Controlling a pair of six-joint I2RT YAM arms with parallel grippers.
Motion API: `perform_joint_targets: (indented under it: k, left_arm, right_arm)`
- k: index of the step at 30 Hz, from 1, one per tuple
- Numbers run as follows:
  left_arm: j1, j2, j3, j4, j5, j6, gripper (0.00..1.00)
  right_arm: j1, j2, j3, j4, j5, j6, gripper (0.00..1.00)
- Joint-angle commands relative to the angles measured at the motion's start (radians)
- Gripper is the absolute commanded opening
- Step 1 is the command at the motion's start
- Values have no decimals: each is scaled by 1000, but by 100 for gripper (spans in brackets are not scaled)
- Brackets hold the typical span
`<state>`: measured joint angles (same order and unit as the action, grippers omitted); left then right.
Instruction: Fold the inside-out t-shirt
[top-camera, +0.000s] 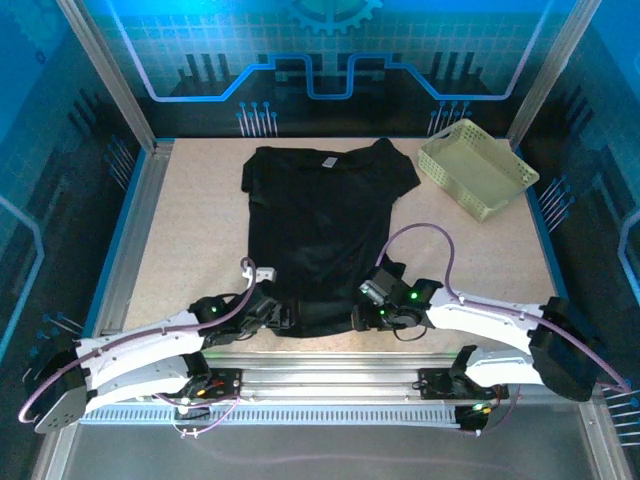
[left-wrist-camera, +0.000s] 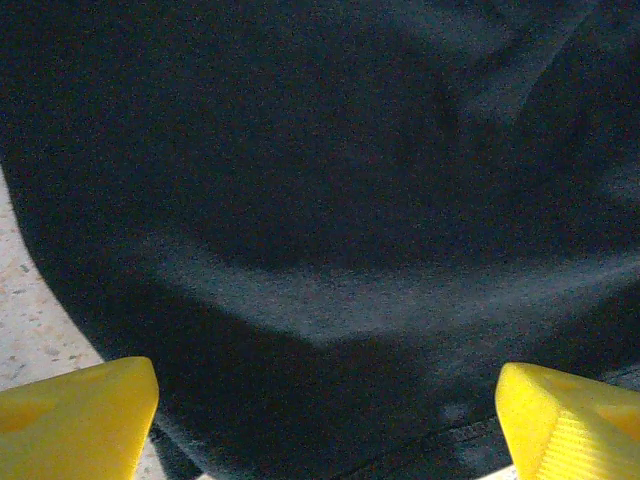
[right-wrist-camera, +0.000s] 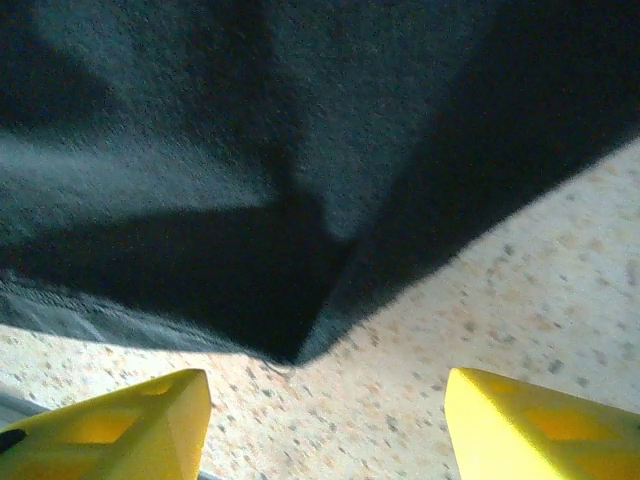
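Observation:
The inside-out t-shirt (top-camera: 320, 230) is black and lies flat on the table, collar at the far end with a small pale tag (top-camera: 327, 160). My left gripper (top-camera: 276, 316) sits low at the near left hem corner. In the left wrist view its yellow fingers (left-wrist-camera: 75, 420) stand wide apart, open, with the black fabric (left-wrist-camera: 320, 200) and hem spanning the gap. My right gripper (top-camera: 368, 306) is at the near right hem corner. In the right wrist view it is open (right-wrist-camera: 325, 425) over bare table, the shirt's corner (right-wrist-camera: 292, 352) lying just ahead of its fingertips.
A pale yellow-green lattice basket (top-camera: 478, 168) stands at the far right of the speckled table (top-camera: 190, 230). Metal frame rails run along the table's sides and near edge. Bare tabletop lies left and right of the shirt.

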<state>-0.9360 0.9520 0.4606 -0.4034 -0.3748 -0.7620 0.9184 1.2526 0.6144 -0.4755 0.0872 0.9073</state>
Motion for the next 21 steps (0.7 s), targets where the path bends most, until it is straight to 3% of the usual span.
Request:
perform_joint_targets:
  k: [1, 7, 16, 21]
  left_arm:
    - [-21, 3, -29, 31, -35, -25, 89]
    - [-42, -2, -52, 32, -48, -43, 89]
    - [-94, 5, -34, 41, -70, 24, 89]
    - [-188, 17, -5, 85, -116, 111, 90]
  right_arm:
    - [15, 35, -4, 85, 23, 79, 62]
    - [30, 79, 25, 71, 31, 75, 45]
    - [74, 39, 102, -49, 84, 64, 6]
    - [76, -49, 169, -139, 111, 49, 0]
